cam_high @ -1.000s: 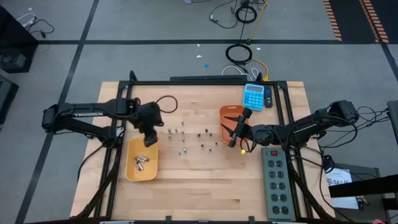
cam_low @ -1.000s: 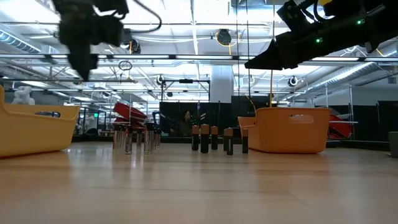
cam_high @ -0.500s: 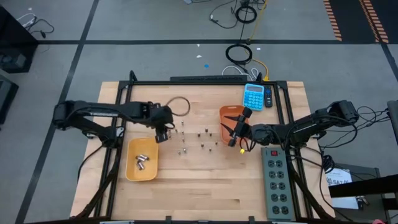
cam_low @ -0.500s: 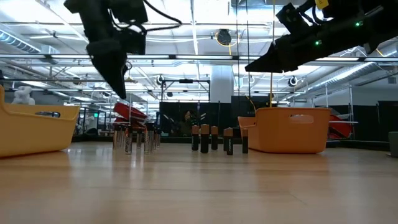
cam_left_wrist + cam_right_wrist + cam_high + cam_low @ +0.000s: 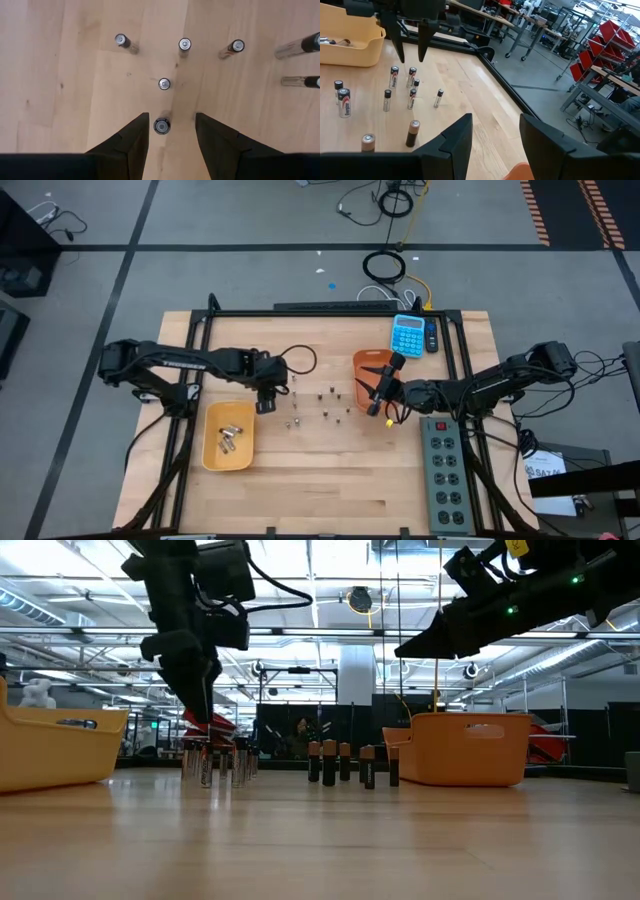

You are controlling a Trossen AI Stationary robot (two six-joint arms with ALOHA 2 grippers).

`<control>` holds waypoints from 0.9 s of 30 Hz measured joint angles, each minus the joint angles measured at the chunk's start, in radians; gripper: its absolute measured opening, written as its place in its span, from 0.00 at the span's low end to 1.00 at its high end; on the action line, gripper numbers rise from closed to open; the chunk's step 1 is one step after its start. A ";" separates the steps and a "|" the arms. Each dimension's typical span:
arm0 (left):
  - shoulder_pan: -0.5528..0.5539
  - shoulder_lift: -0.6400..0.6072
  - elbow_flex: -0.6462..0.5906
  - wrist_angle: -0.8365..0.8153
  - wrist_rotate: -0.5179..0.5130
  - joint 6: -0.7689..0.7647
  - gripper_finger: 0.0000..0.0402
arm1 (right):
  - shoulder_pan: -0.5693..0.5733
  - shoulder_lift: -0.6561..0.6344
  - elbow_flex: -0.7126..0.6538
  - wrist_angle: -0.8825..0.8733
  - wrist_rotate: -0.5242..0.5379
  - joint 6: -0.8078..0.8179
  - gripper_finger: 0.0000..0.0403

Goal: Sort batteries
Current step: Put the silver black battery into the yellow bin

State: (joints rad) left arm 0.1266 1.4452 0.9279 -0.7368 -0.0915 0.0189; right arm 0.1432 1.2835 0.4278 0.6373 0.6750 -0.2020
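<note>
Several small batteries stand upright on their ends on the wooden table, silvery ones toward the left and dark ones toward the right. My left gripper points down over the silvery group, open. One upright battery stands between its fingertips, apart from both. More batteries lie in the yellow bin. My right gripper hangs open and empty above the orange bin.
A blue calculator sits at the table's far right and a grey power strip along its right edge. A black frame borders the table. Bare wood lies toward the near edge.
My left gripper has moved from above the yellow bin toward the table's right and sunk toward the silvery batteries. It has tipped to point more steeply down and has rolled about its own axis. Its fingers have stayed open.
</note>
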 joint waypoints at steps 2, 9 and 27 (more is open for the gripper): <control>0.004 0.005 -0.003 0.012 0.000 0.005 0.43 | 0.000 0.000 0.000 0.000 0.000 0.000 0.38; 0.032 0.005 -0.077 0.093 -0.001 0.015 0.43 | 0.000 0.000 0.000 0.001 0.000 0.004 0.38; 0.064 0.005 -0.202 0.256 0.068 0.013 0.38 | 0.000 0.000 0.000 0.002 0.000 0.008 0.38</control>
State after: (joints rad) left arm 0.1902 1.4498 0.7262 -0.4805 -0.0231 0.0322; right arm 0.1432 1.2835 0.4278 0.6388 0.6747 -0.1944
